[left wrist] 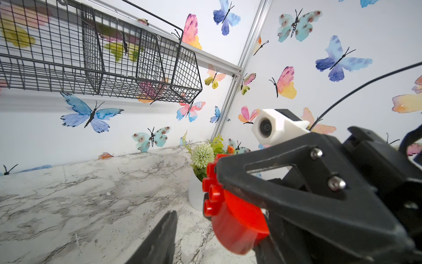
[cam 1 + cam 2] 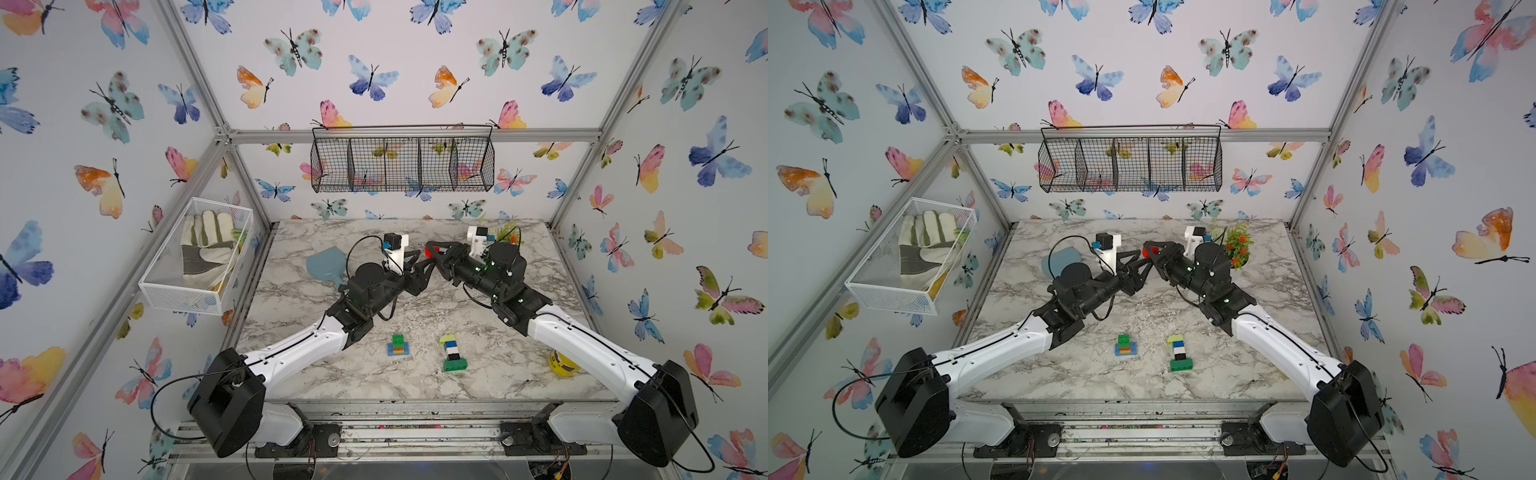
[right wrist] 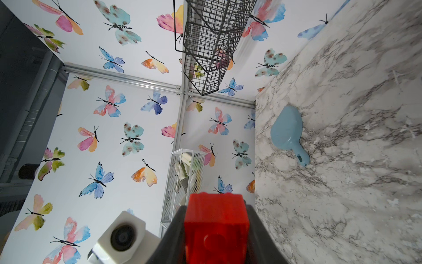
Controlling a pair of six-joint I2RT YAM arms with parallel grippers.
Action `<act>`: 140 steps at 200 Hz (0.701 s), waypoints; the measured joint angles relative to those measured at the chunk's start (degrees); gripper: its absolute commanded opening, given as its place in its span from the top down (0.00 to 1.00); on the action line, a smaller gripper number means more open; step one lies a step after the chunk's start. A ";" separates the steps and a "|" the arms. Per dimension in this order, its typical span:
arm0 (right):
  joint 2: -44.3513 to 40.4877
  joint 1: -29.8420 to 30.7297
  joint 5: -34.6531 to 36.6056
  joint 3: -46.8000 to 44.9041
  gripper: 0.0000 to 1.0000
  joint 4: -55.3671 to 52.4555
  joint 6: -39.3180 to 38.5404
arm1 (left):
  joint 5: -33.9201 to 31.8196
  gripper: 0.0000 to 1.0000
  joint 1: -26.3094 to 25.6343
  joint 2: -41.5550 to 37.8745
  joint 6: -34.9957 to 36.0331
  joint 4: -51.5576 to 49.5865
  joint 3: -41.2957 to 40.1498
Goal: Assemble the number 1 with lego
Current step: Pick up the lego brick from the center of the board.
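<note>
**Butterfly-walled cell: tally, left to right**

Marble table (image 2: 498,386) inside a frame of aluminium rails.

Left wall: one white mesh basket (image 2: 178,297) holding work gloves (number unclear). Far left of the table: one pale blue scoop (image 2: 326,262), lying flat, well apart from any brick. Back wall, above centre: one black wire basket (image 2: 402,183), divided into compartments.

Two arms, both extended over the far centre of the table, raised, tips nearly meeting.
- left gripper (image 2: 1144,258): jaws apart. In its wrist view one finger (image 1: 159,237) stands just beside the red brick (image 1: 230,219), with a gap between them. The other finger is hidden.
- right gripper (image 3: 216,206): clenched on that one red brick, a finger on each side (brick held clear of the table).

Behind the right arm: one potted plant (image 2: 1237,247) with orange flowers.

Near centre of the table: two lego stacks, apart from each other and well apart from both grippers.
- blue-based stack (image 2: 399,347): four colours counted, blue, red, yellow and green.
- green-based stack (image 2: 452,353), to its right: five colours in a row, lime, blue, white, black and green.

Near right: one yellow round object (image 2: 561,363), half hidden by the right arm.
</note>
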 measured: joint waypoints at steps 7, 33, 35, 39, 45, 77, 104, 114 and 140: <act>0.15 0.11 -0.09 0.00 0.86 0.11 0.13 | 0.00 0.51 0.00 0.11 0.17 0.07 0.00; 0.61 0.24 -0.26 -0.02 0.86 0.50 0.76 | -0.02 0.56 0.00 0.31 1.16 0.42 0.00; 0.63 0.24 -0.26 -0.02 0.86 0.55 0.85 | -0.02 0.56 0.00 0.33 1.33 0.48 0.00; 0.66 0.26 -0.26 -0.02 0.86 0.68 0.98 | -0.02 0.56 0.00 0.33 1.40 0.52 0.00; 0.68 0.28 -0.26 -0.04 0.85 0.94 1.05 | -0.02 0.57 -0.02 0.33 1.77 0.87 0.00; 0.72 0.50 -0.48 -0.07 0.85 1.70 1.55 | -0.07 0.61 -0.02 0.33 3.02 2.69 -0.02; 0.83 0.50 -0.55 -0.07 0.81 2.03 1.64 | -0.37 0.66 0.00 0.33 4.79 3.02 -0.02; 0.83 0.50 -0.44 -0.13 0.79 2.01 1.64 | -0.52 0.68 0.00 0.33 5.55 2.99 -0.02; 0.83 0.50 -0.26 -0.42 0.74 2.01 1.62 | -0.70 0.71 0.00 0.33 7.28 2.60 -0.04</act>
